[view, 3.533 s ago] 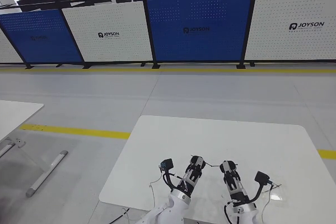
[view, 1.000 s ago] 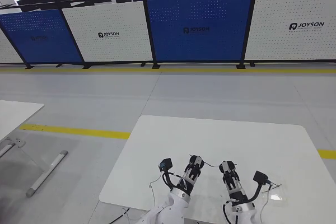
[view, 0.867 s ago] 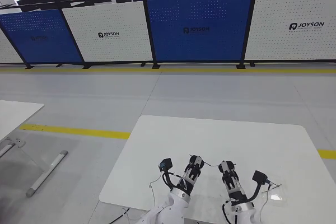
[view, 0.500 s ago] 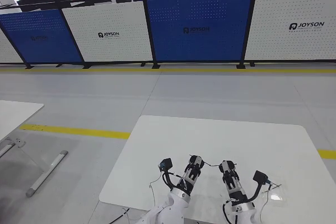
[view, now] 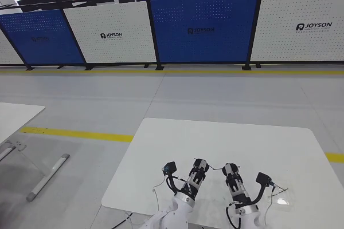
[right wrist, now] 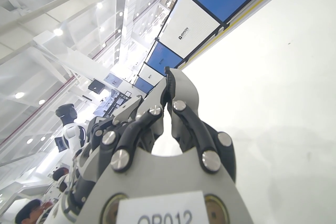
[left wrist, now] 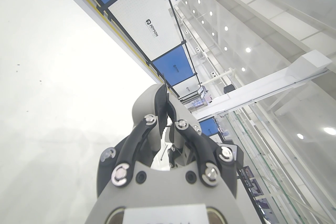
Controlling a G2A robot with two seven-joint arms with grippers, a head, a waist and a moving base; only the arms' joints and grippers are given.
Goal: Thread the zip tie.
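Item: thin black plastic zip tie (view: pixel 215 168), stretched between the two claws over the white rectangular table (view: pixel 229 137), near its front edge.
Left gripper (left wrist: pixel 165 101): pads pinched tight on one end.
Right gripper (right wrist: pixel 168 88): likewise clamped on the other end.
Risk: the tail tip misses the head slot if either wrist tilts, and the strap could then buckle or slip free.

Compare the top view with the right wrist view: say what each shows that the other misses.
Top, not wrist: a second table, the zip tie spanning from left claw to right claw. Wrist, not top: ceiling lights, a standing robot in the hall, the right claw's pads pressed shut. Both: both claws, the white table, blue and white panels.
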